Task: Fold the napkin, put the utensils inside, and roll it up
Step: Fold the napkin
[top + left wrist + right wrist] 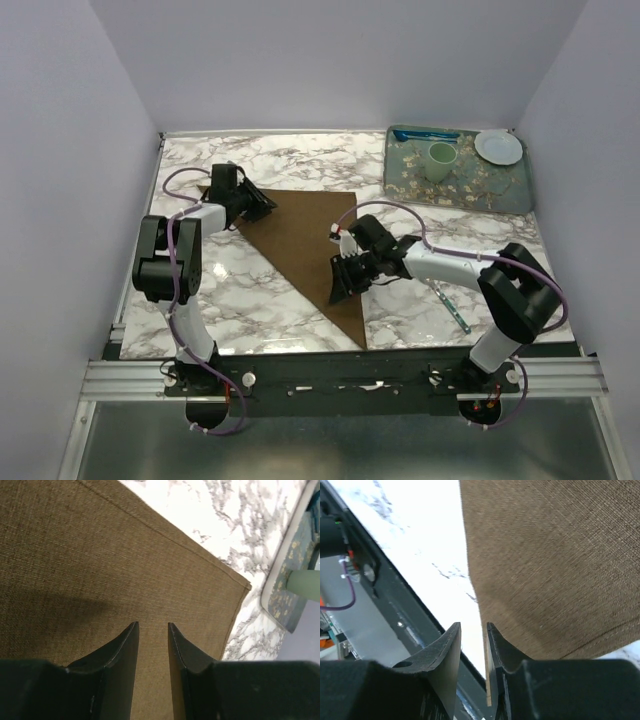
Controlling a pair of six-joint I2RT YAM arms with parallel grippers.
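The brown napkin lies on the marble table as a triangle, its long edge running from the far left to the near right. My left gripper hovers over its far left corner, jaws a little apart, with cloth showing below the gap. My right gripper is at the napkin's near right part. Its jaws are a little apart, and the napkin's edge runs beside the right finger. The spoon, with a teal handle, lies on the table just in front of the right forearm.
A patterned tray at the back right holds a pale green cup, a white plate and a bright blue utensil. The tray and cup also show in the left wrist view. The metal rail runs along the table's near edge.
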